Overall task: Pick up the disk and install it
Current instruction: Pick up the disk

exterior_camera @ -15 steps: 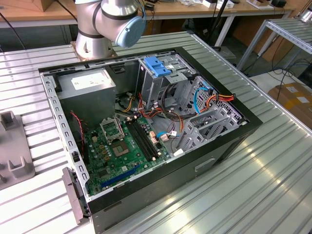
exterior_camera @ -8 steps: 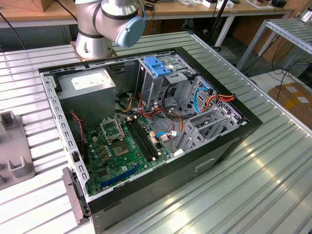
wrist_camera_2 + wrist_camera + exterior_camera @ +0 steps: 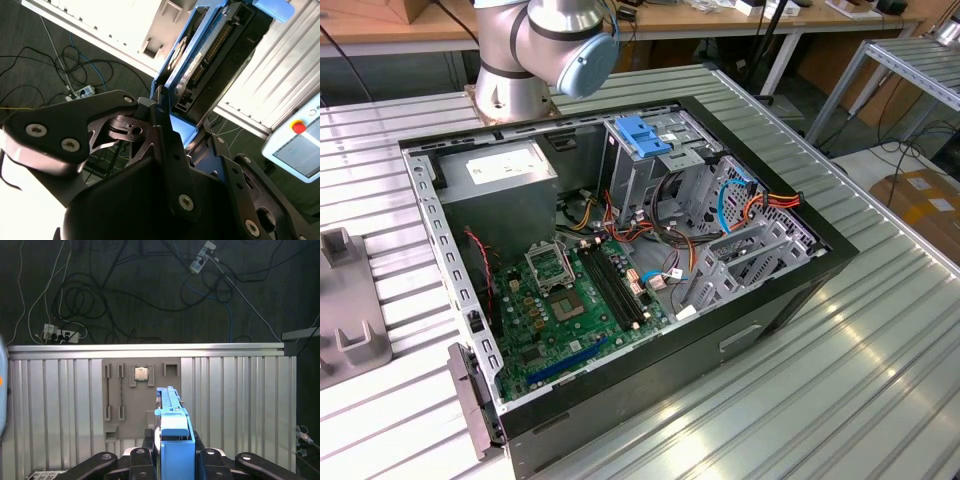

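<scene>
Disk (image 3: 171, 412) edge-on in end effector (image 3: 175, 450), clr of table (image 3: 240, 405).

jaws: clamped on disk (image 3: 200, 55) at its blue rail; disk: tilted; floor: cables, power strip (image 3: 82, 91)

Exterior view high; both wrist views along disk (image 3: 175, 440)

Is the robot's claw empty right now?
No, in the first wrist view the gripper is shut on the disk, whose blue rail stands up between its two dark fingers.
</scene>
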Motion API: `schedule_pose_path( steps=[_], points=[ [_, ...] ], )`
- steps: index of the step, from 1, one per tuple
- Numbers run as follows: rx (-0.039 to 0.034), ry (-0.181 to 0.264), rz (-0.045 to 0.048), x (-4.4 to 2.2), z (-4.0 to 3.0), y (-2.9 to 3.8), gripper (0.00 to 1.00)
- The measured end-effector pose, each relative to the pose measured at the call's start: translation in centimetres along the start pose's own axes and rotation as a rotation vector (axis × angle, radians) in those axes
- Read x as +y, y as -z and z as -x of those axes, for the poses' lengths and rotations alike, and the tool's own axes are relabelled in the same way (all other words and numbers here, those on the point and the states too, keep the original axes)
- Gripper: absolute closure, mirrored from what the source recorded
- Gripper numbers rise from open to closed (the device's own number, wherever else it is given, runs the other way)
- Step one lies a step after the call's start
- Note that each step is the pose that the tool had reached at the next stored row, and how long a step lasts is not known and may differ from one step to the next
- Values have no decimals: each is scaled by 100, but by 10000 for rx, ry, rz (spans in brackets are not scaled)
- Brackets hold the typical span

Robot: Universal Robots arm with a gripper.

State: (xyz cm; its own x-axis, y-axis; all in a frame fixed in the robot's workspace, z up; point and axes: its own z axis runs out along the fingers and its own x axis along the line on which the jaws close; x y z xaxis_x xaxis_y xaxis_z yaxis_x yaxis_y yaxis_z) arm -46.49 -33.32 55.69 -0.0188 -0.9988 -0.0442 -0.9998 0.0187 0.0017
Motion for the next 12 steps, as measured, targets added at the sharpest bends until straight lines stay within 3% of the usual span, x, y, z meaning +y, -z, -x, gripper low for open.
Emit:
schedule_pose_path(
  steps=[12],
  points=[
    [13, 0, 0, -27, -13, -1, 63]
  ],
)
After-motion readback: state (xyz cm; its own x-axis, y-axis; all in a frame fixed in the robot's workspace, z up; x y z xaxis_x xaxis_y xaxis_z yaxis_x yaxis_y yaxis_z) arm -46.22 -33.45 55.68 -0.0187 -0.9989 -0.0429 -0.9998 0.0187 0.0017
